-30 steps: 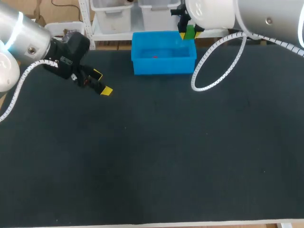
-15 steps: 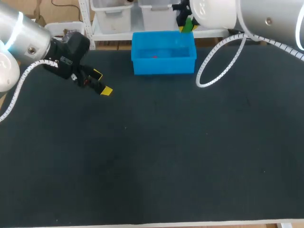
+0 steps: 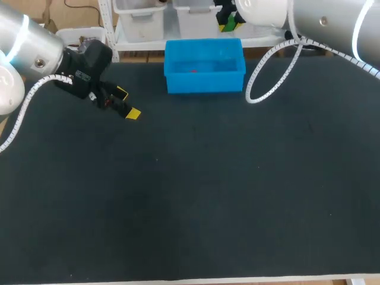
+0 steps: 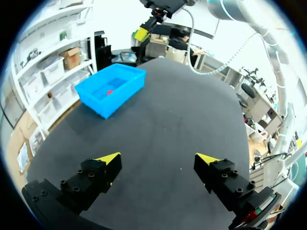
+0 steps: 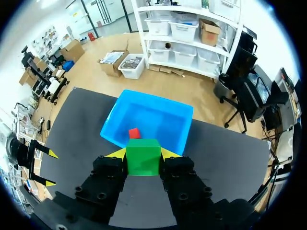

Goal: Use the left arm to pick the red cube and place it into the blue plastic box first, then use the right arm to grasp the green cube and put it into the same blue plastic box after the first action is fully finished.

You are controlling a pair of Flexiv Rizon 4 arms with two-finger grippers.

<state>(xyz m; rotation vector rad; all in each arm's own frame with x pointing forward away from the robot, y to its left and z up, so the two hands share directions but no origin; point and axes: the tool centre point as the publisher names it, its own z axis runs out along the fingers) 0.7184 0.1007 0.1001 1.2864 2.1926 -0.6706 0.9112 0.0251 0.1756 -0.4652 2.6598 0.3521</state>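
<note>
The blue plastic box (image 3: 205,81) stands at the table's far edge, with the red cube (image 3: 193,70) lying inside it. Seen from the right wrist, the red cube (image 5: 134,133) rests in the box (image 5: 120,124) below my right gripper (image 5: 142,154), which is shut on the green cube (image 5: 143,157). In the head view that gripper (image 3: 228,22) hangs high above the box's far right corner, the green cube (image 3: 230,27) just showing. My left gripper (image 3: 127,103) stands open and empty high over the table at the left; from its wrist the box (image 4: 111,88) lies well ahead of the gripper (image 4: 158,160).
The right arm's white coiled cable (image 3: 267,71) hangs down to the right of the box. The dark table (image 3: 208,196) stretches bare from the box to the near edge.
My right gripper has risen and shifted farther back above the box with the green cube still in it. The left arm has not moved.
</note>
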